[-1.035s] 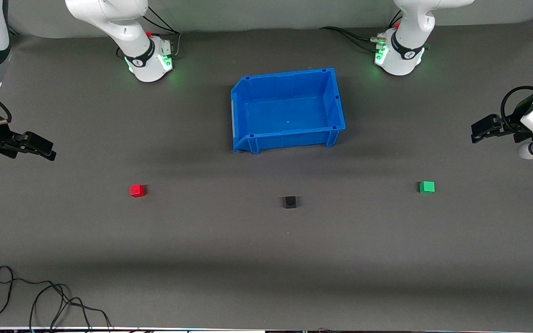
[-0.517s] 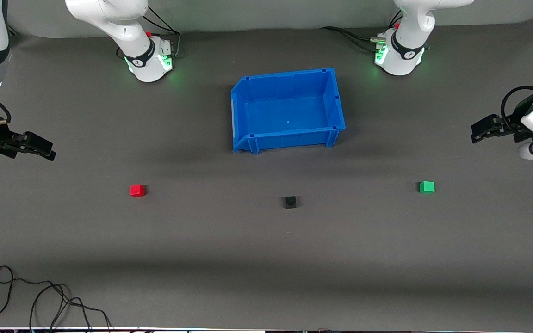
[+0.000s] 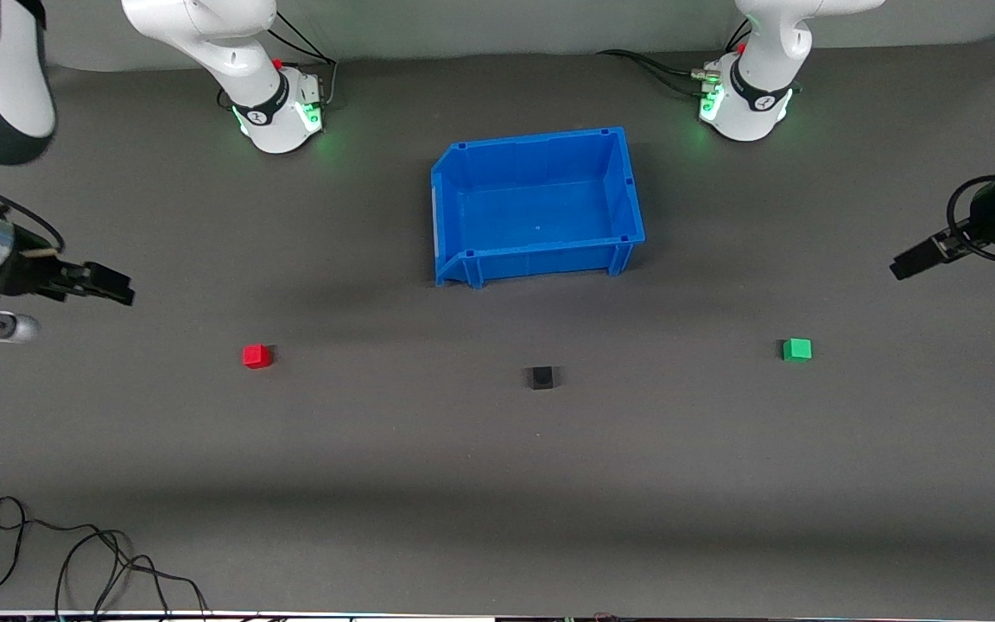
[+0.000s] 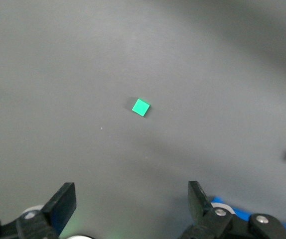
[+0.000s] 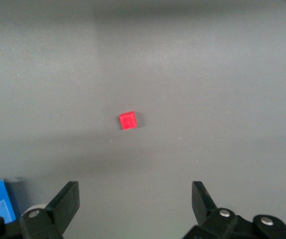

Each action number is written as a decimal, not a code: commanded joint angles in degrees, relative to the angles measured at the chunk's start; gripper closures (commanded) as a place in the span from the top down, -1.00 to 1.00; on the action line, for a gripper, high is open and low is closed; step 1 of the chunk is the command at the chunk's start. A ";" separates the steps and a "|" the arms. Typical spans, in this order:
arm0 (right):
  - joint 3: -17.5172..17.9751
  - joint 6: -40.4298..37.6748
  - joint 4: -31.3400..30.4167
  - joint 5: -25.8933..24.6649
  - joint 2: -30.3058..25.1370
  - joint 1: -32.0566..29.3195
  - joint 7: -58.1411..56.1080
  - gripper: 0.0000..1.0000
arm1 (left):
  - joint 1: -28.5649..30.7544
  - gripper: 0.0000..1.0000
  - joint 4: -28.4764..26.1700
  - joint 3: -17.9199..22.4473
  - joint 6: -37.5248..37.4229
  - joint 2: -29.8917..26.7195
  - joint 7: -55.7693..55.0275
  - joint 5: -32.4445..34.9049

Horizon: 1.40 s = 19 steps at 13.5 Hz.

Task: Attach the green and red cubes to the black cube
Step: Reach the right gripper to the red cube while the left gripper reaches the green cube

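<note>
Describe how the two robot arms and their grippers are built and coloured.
Both arms have glossy white rounded shells with black joint bands and green lights on their bases. Black cables run from the bases. The left gripper and right gripper are black, with two flat fingers.

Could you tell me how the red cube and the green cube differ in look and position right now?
The red cube is bright red, the green cube bright green. The red cube lies toward the right arm's end of the table, the green cube toward the left arm's end. Both look equal in size, sit apart from the black cube, and neither is gripped.
</note>
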 commanded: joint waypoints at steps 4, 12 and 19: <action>-0.01 15.24 -12.11 1.74 2.83 0.24 -0.92 1.00 | 2.16 1.00 2.70 -0.33 0.44 3.82 -32.37 -3.45; 0.34 36.95 -19.16 1.74 16.09 2.52 -2.15 1.00 | 10.42 1.00 -12.56 -0.33 14.91 4.96 -35.83 -15.58; 0.26 55.77 -25.66 1.74 22.87 1.82 -3.47 1.00 | 10.60 1.00 -22.00 -0.41 31.64 15.49 -28.37 -24.62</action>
